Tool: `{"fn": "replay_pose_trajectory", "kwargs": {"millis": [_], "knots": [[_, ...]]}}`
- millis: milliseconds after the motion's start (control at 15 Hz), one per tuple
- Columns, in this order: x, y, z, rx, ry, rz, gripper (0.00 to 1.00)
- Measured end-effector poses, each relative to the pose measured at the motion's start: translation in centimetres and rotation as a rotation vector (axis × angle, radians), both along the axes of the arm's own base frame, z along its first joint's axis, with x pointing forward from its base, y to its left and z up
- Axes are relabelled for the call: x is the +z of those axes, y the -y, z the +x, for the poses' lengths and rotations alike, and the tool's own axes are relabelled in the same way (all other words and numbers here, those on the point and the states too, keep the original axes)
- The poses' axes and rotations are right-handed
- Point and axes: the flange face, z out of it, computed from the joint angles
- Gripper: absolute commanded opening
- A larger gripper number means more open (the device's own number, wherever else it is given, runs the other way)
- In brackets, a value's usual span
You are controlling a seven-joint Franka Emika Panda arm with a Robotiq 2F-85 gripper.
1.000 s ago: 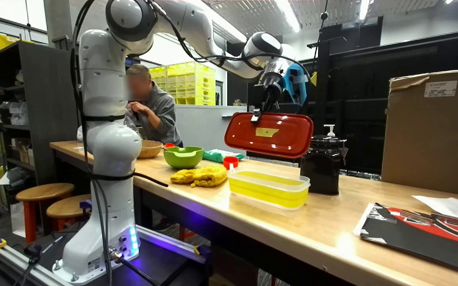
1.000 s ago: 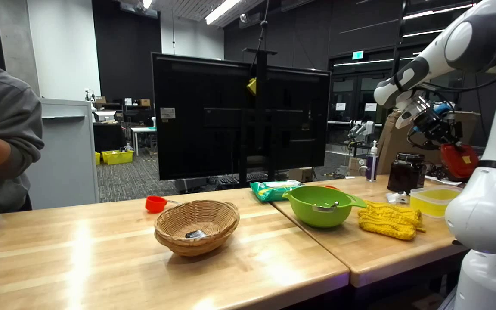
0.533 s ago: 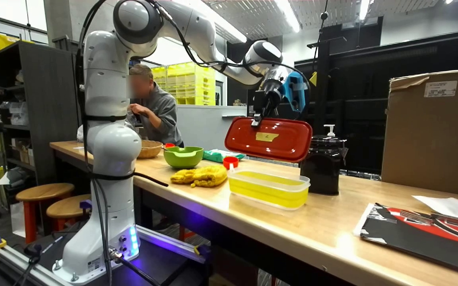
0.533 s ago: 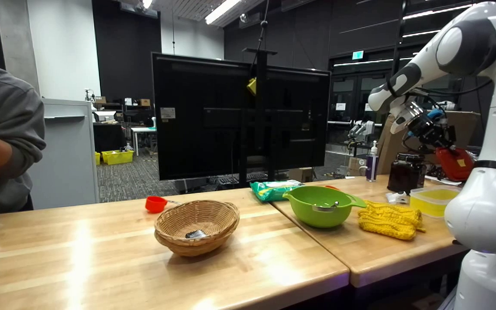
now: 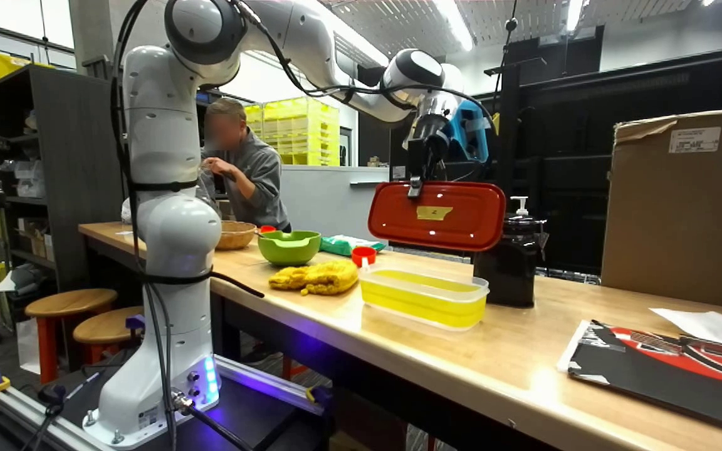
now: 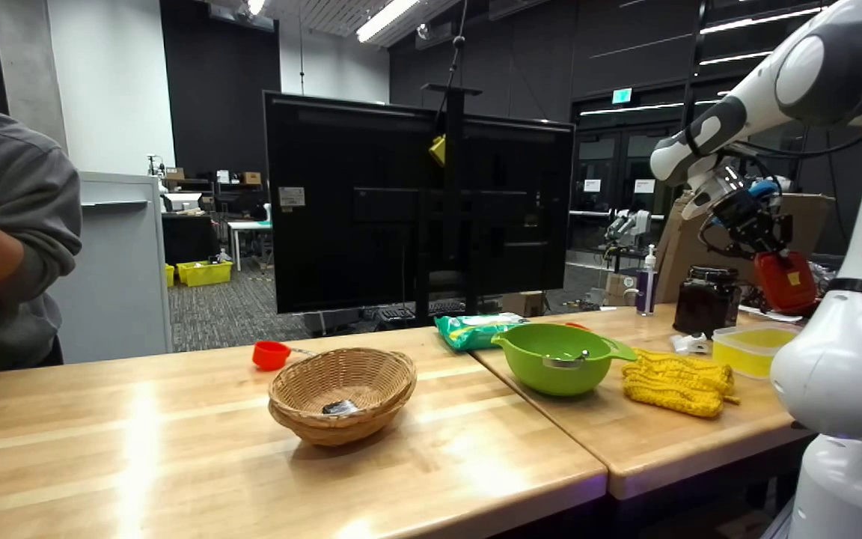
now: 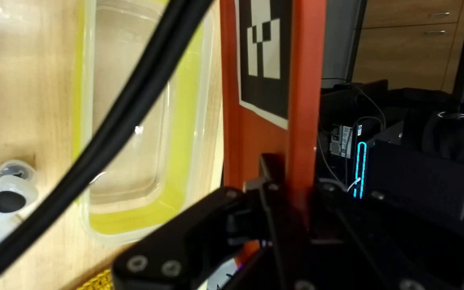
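Lid (image 5: 437,229) shifted toward jar (image 5: 506,273).

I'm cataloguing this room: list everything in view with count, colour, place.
lid: 1, red, in tool
container: 1, yellow, lower than lid
cloth: 1, yellow, beside container
bowl: 1, green, beside cloth
basket: at least 1, tan, near bowl
cups: 2, red, near bowl and basket
packet: 1, green, near bowl
small item: at least 1, white, near container
jar: 1, dark, near container
bottle: 1, purple, near jar
carton: 1 large, brown, beyond jar
flat item: 1, mostly black, near carton
benchtops: 2, tan, adjoining
stools: at least 2, brown, near benchtops
panels: count unclear, black, behind benchtops
bins: several, yellow, background
person: 1, grey top, behind benchtops
arm: 1, white, over benchtops
tool: 1, black, shut on lid
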Motion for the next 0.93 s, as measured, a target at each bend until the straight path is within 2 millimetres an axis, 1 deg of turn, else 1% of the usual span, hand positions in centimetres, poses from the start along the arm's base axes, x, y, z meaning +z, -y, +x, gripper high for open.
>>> {"fn": "replay_pose_trajectory", "kwargs": {"millis": [200,333,667,933], "knots": [[0.9,0.0,-1.1,-0.02,0.052,-0.002,0.03],[0.9,-0.2,-1.5,-0.024,0.058,0.003,0.03],[-0.7,-0.5,-1.6,-0.025,0.024,0.031,0.03],[-2.1,-0.9,-0.8,-0.018,-0.017,0.053,0.03]]}}
